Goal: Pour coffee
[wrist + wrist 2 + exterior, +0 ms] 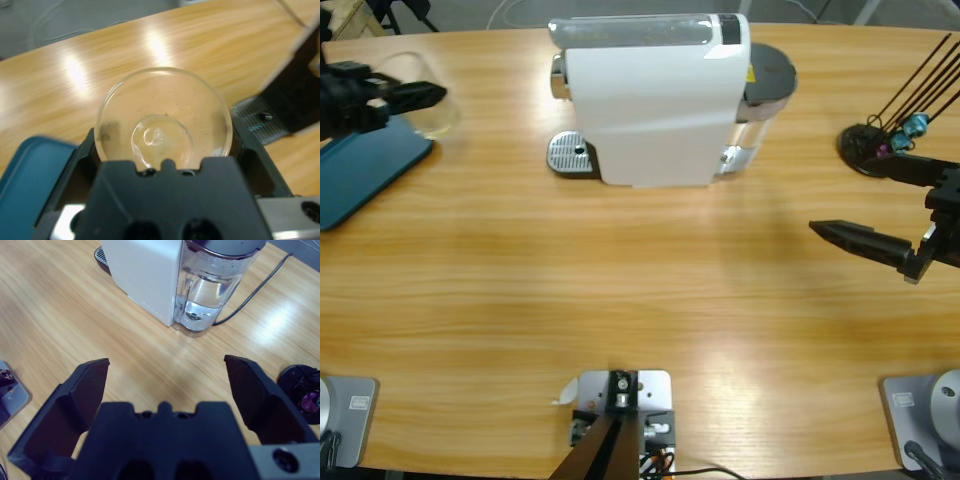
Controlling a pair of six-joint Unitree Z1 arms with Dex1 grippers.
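Observation:
A clear glass cup is at the far left of the table, over the edge of a teal tray. My left gripper is shut on it, one black jaw on each side of the cup, which looks empty. The white coffee machine stands at the back middle, its metal drip tray facing left. My right gripper hangs open over bare wood to the right of the machine, holding nothing.
The teal tray lies at the left edge. A clear water tank sits on the machine's right side, with a black cable behind it. A black capsule stand is at the far right.

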